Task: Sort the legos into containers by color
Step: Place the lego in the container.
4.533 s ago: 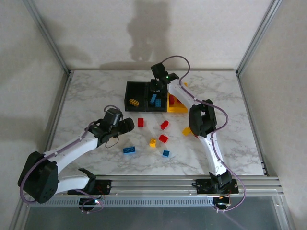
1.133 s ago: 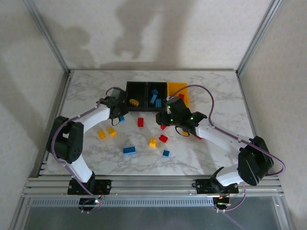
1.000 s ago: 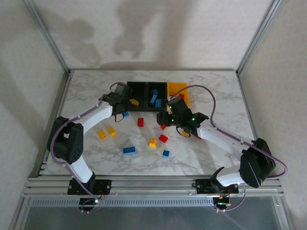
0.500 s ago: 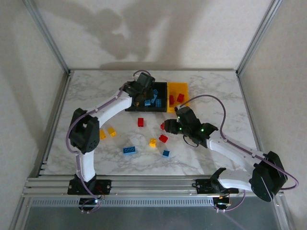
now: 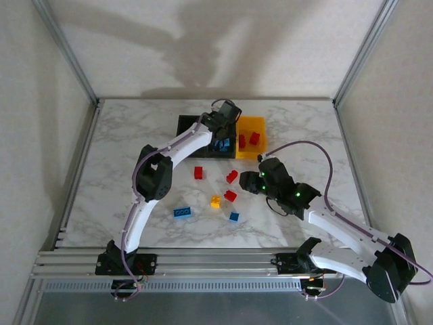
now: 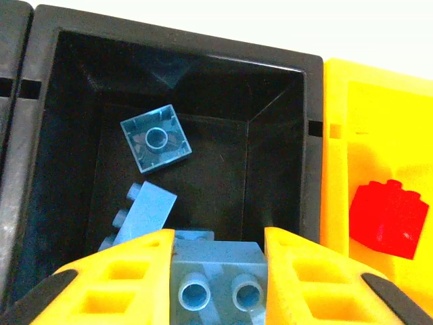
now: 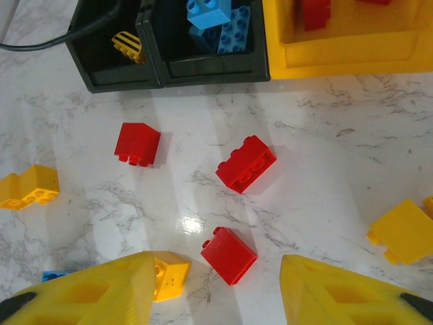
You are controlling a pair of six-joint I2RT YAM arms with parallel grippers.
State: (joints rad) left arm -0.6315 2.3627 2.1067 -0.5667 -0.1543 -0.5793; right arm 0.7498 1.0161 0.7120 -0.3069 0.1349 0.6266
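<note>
The table [image 5: 304, 135] carries the containers [image 5: 184, 128] at its far middle, their row running left to right. The left gripper [image 6: 218, 245] hangs over the middle black bin [image 6: 183, 39], clamped on a blue brick [image 6: 218, 277] whose long axis spans the fingers, studs toward the camera. The right gripper [image 7: 216, 265] stands partly open and empty above a diagonally lying red brick [image 7: 229, 254].

middle black bin [image 6: 67, 81] has blue legos [image 6: 155, 139] in it, and the held lego [image 6: 215, 288] in the yellow left end effector [image 6: 216, 247] is blue too. Right of the black bin the yellow-orange bin [image 6: 338, 135] holds a red lego [image 6: 387, 218]. In front of it the table [image 7: 325, 135] is white marble with grey veins, dotted with red legos [image 7: 245, 164] and yellow legos [image 7: 404, 231]
</note>
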